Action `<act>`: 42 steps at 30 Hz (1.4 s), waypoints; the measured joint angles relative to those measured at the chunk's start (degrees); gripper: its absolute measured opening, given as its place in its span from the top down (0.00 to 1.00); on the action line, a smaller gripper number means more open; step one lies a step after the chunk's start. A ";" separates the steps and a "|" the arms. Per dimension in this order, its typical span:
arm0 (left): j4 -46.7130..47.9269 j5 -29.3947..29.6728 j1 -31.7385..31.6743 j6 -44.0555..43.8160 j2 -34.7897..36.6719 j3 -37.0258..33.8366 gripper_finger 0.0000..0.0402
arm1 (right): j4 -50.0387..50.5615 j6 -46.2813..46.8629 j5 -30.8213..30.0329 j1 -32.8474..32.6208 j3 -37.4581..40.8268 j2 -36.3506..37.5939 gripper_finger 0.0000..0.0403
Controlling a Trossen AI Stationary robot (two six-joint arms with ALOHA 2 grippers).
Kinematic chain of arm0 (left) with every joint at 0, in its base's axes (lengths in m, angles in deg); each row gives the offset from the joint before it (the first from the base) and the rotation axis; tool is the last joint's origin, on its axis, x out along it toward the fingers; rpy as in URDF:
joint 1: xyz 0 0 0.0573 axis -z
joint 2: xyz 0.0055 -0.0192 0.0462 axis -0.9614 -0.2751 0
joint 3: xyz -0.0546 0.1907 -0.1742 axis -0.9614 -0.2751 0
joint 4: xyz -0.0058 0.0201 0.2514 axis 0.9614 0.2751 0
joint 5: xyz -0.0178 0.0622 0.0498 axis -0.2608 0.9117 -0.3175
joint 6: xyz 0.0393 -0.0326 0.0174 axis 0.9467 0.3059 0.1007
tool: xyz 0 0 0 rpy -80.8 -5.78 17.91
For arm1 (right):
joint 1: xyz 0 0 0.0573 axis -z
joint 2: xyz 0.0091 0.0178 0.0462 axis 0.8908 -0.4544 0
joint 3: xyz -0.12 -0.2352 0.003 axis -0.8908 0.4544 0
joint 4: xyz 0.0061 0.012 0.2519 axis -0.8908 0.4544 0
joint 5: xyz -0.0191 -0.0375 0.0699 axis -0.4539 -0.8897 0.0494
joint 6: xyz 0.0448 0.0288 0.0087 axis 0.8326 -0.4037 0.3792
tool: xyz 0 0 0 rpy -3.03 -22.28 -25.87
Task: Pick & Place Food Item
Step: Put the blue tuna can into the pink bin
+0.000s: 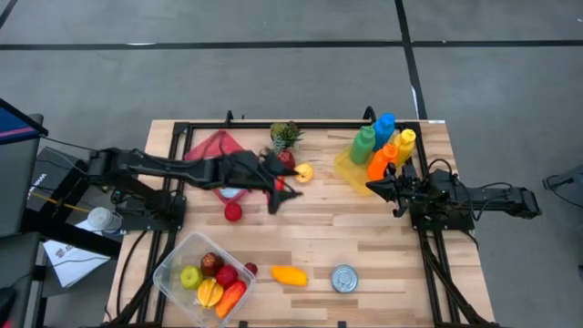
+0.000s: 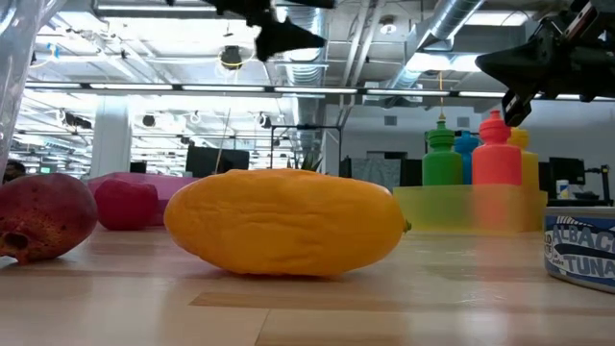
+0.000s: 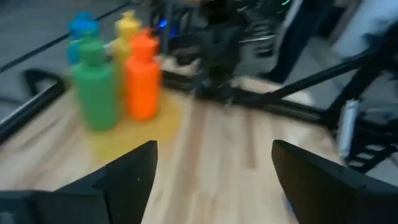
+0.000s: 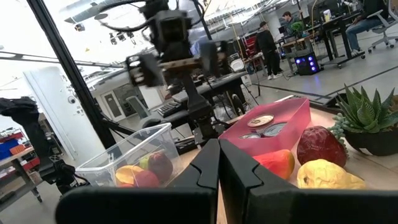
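- Mango (image 1: 289, 274), seen from above, lies low in the middle, just right of our clear bin (image 1: 173, 266), not in it yet. Its long side runs left to right.
- Low view: we see it fill the middle, lying flat.
- Left gripper (image 3: 211, 171) spread wide, holding nothing.
- Right gripper (image 4: 217, 168) pinched tight, empty.

We find a clear tub (image 1: 173, 270) of fruit at the worktop's (image 1: 364, 237) front left, a mango (image 1: 289, 274) just right of it, then a can (image 1: 343, 278). Bottles (image 1: 383, 146) stand back right, a plant (image 1: 284, 136) back centre.
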 joint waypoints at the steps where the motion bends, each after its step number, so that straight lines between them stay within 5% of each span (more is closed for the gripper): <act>1: -2.08 0.05 1.13 -0.02 -1.59 0.01 0.21 | 0.00 0.00 0.00 -0.01 0.00 -0.01 1.00; 13: -27.06 -1.53 9.60 8.52 -24.06 -0.13 0.14 | 0.00 0.00 0.00 0.00 0.00 -0.01 1.00; 19: -27.42 -1.81 11.76 3.37 -27.00 2.54 0.16 | 0.01 0.00 0.00 -0.01 0.00 -0.01 1.00; 23: -20.23 -0.33 13.03 2.95 -20.29 3.24 0.21 | -0.09 0.00 0.00 -0.02 0.00 -0.01 1.00; 32: 1.35 19.10 15.21 2.96 6.06 3.50 0.39 | 0.00 0.00 0.00 -0.01 0.00 0.00 1.00; 36: 7.68 21.49 15.17 2.95 17.07 3.52 0.49 | -0.27 0.09 0.00 -0.02 0.00 0.02 1.00; 42: 14.78 24.68 15.81 2.90 30.65 3.52 0.69 | -5.33 26.49 1.25 -1.58 0.02 -0.01 1.00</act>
